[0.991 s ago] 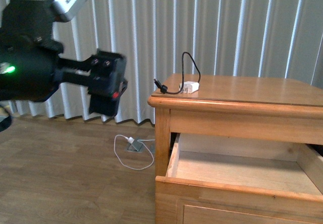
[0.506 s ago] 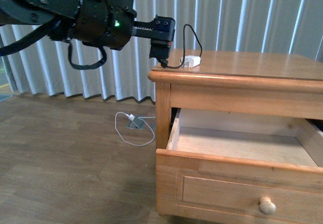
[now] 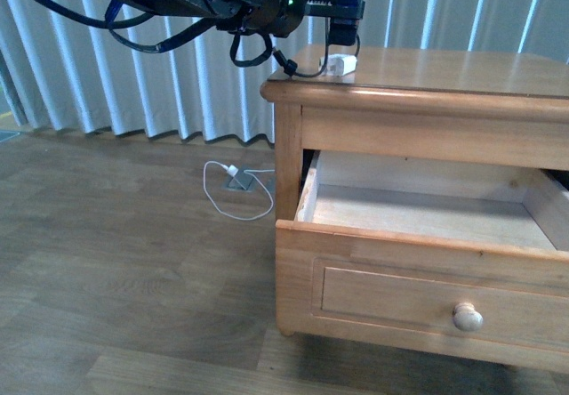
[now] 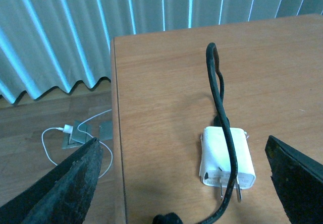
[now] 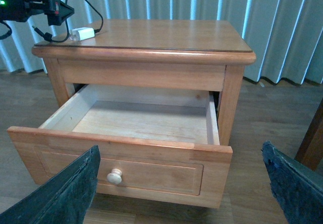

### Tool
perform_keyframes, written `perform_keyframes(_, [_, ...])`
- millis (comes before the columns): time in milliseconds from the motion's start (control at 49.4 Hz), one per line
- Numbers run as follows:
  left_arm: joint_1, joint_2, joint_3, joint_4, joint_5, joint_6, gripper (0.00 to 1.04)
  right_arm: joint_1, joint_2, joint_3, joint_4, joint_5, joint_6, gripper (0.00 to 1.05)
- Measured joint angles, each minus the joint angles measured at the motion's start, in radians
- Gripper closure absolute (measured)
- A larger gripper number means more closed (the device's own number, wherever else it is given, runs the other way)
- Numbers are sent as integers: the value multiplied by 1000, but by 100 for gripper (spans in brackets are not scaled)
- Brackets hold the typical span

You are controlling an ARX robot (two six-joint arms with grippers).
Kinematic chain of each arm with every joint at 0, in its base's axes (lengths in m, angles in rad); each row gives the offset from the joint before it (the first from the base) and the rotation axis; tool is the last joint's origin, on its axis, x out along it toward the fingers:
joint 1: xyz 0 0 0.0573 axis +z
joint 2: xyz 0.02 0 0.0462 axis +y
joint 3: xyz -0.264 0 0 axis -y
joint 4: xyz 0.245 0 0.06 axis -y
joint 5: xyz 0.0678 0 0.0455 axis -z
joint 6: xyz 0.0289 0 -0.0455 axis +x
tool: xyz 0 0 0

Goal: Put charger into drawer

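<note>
The charger (image 3: pixel 339 64) is a small white block with a black looping cable, lying on the nightstand top near its left corner. My left gripper (image 3: pixel 344 39) hangs open just above it. In the left wrist view the charger (image 4: pixel 214 153) lies between the spread fingers, nearer one of them, with the gripper (image 4: pixel 184 183) touching nothing. The drawer (image 3: pixel 382 293) stands pulled out and empty inside, with a round pale knob (image 3: pixel 468 317). My right gripper (image 5: pixel 181 191) is open in front of the drawer (image 5: pixel 151 171), holding nothing. The charger (image 5: pixel 83 33) also shows in the right wrist view.
The wooden nightstand (image 3: pixel 462 70) carries the charger. A white cable with a white plug (image 3: pixel 236 186) lies on the wood floor beside it, by a floor socket. Pale pleated curtains (image 3: pixel 133 75) hang behind. A dark furniture leg (image 5: pixel 313 133) stands beside the nightstand.
My left arm has swung right, from out over the floor to above the charger on the nightstand. The front view has dropped, so the drawer front and knob now show.
</note>
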Motion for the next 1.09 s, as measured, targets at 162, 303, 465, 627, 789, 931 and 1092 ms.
perform_keyframes(162, [-16, 111, 164, -102, 54, 18, 6, 0, 0, 0, 0, 0, 0, 9])
perform_keyframes(303, [-32, 186, 264, -152, 81, 40, 6, 0, 0, 0, 0, 0, 0, 9])
perform_keyframes(465, [-41, 255, 378, -222, 44, 59, 6, 0, 0, 0, 0, 0, 0, 9])
perform_keyframes(627, [-39, 328, 531, -321, -43, 65, 6, 0, 0, 0, 0, 0, 0, 9])
perform_keyframes(789, [-39, 405, 687, -401, -77, 61, 6, 0, 0, 0, 0, 0, 0, 9])
perform_keyframes(931, [-39, 423, 720, -408, -57, 58, 6, 0, 0, 0, 0, 0, 0, 9])
perform_keyframes(1092, [-39, 423, 723, -417, -50, 60, 6, 0, 0, 0, 0, 0, 0, 9])
